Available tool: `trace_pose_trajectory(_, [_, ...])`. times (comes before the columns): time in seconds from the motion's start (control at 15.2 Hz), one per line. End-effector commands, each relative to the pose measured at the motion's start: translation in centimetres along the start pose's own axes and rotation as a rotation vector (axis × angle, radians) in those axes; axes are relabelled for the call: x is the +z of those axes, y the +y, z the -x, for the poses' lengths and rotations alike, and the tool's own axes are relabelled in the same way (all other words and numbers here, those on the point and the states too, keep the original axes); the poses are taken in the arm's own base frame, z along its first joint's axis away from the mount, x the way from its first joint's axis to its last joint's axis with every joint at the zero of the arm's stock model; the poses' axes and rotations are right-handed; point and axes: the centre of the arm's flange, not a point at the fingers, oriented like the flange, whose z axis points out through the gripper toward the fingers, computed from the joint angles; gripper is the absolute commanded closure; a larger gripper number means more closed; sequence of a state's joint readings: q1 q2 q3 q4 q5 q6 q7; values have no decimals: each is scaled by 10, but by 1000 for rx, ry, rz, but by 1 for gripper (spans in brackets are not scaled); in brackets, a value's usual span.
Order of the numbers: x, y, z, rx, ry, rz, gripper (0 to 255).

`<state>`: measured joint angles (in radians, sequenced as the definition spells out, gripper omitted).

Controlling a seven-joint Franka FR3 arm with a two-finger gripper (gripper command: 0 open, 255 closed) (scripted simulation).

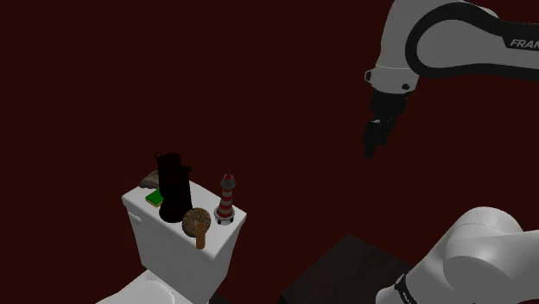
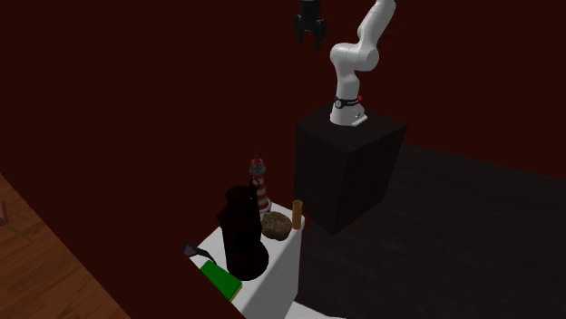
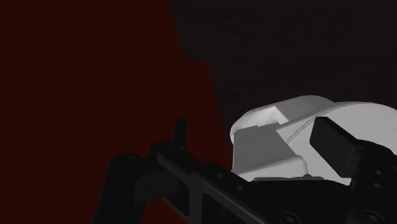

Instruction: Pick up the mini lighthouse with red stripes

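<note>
The white tank [image 1: 177, 250] held the lighthouse [image 1: 225, 200] beside a black jug [image 1: 173, 190]. I feared my open gripper [image 1: 371, 148] could topple both.

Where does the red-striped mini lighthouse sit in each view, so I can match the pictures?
Shoulder view: the lighthouse stands lower centre-left, on the white tank, right of the black jug.
Second exterior view: the lighthouse is lower centre, beyond the black jug, left of the black stand.
Wrist view: faces the arm's white link and a dark red wall.
Shared landmark: the black jug.
</note>
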<state>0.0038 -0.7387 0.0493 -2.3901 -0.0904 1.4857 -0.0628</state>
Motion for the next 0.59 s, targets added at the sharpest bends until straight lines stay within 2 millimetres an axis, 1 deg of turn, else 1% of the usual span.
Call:
trace_pose_trajectory(0.0, [0,0,0,0,0,0,0])
trace_pose_trajectory(0.53, [33,-37,-93,27,-7,-22,0])
